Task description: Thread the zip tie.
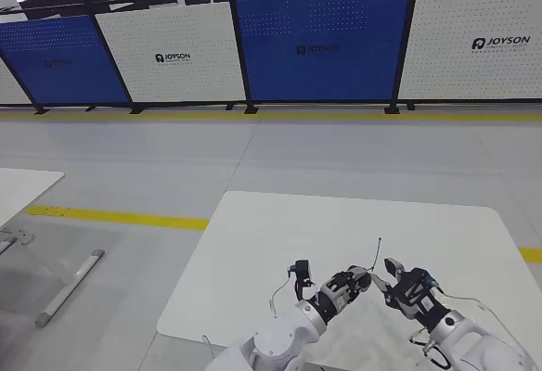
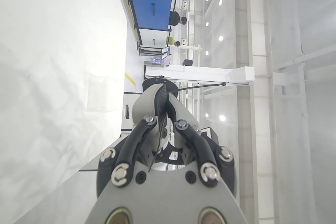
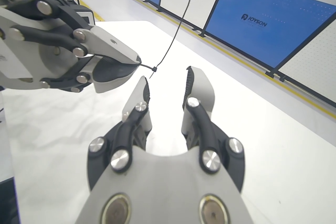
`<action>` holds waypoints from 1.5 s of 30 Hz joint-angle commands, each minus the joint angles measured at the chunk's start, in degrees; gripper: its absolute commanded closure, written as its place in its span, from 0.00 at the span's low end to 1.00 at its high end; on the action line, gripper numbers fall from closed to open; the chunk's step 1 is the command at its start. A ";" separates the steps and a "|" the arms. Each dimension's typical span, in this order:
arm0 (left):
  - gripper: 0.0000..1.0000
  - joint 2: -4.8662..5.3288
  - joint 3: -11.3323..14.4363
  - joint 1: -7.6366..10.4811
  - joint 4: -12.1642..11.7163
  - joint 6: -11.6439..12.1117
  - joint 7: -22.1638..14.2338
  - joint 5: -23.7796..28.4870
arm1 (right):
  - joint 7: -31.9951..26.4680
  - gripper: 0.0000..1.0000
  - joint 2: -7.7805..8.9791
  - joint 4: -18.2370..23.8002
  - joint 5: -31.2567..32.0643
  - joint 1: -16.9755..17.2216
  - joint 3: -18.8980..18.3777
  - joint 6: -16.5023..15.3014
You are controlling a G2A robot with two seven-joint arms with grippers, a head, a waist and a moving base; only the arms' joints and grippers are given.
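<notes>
A thin black zip tie [image 3: 181,17] rises from the left gripper's tips, with a small knob at its far end. A small black block sits on it near those tips, and a short tip pokes past the block. My left gripper [image 3: 138,63] is shut on the zip tie's lower end, held above the white table [image 1: 345,232]. In the left wrist view the left gripper [image 2: 164,87] is shut and the zip tie [image 2: 202,86] sticks out sideways. My right gripper [image 3: 166,75] is open, just beside the block, touching nothing. In the top view the left gripper [image 1: 359,276] and the right gripper [image 1: 390,271] face each other below the zip tie [image 1: 378,255].
Both grippers hover near the table's front edge. Another white table [image 1: 11,195] stands at the left across the floor. Blue and white partition panels [image 1: 317,51] line the back, behind a yellow floor line.
</notes>
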State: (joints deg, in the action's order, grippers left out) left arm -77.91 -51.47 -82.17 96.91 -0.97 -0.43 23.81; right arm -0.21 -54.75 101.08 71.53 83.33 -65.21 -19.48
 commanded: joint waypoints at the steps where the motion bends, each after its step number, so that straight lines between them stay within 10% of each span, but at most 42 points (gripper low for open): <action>1: 1.00 -0.02 0.11 -0.05 -0.08 0.09 0.06 -0.18 | 0.12 0.70 0.27 0.03 -0.13 -0.08 0.13 0.00; 21: 1.00 -0.07 0.68 -0.49 0.16 0.41 0.01 -1.62 | -1.02 0.80 1.23 0.27 -1.30 -1.69 1.58 0.00; 26: 1.00 -0.08 0.64 -0.53 0.20 0.58 -0.09 -1.73 | -1.14 1.00 1.28 0.09 -1.44 -2.00 1.79 0.00; 45: 1.00 -0.35 0.88 -0.29 0.05 1.62 1.00 -1.87 | -1.65 0.91 1.56 -0.72 -1.09 -2.43 2.96 0.00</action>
State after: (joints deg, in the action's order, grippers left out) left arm -78.25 -50.61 -82.48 96.98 0.64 0.53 21.94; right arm -1.85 -53.22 100.38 70.42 80.93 -62.36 -19.48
